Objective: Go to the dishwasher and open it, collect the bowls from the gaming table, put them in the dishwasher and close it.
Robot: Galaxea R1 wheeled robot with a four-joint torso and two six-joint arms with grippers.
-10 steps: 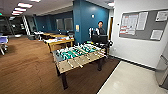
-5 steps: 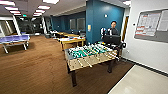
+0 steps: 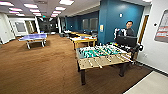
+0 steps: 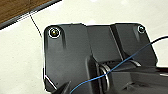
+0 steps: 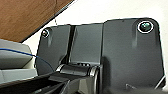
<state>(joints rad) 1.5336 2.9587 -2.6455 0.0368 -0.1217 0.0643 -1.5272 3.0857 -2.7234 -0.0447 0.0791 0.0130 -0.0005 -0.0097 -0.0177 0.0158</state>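
Gaming table [image 3: 102, 58] stands on brown carpet [image 3: 37, 70].

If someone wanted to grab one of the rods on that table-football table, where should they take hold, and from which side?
Probably by the end of a rod that sticks out past the long edge of the table-football table. The rods lie across the green field, so their ends point toward the near side, over the brown carpet. Coming in from there looks unobstructed; a person stands beyond the far side.

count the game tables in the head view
2: the table-football table stands near, right of centre; a blue table-tennis table stands far left. More may be hidden behind the teal wall.
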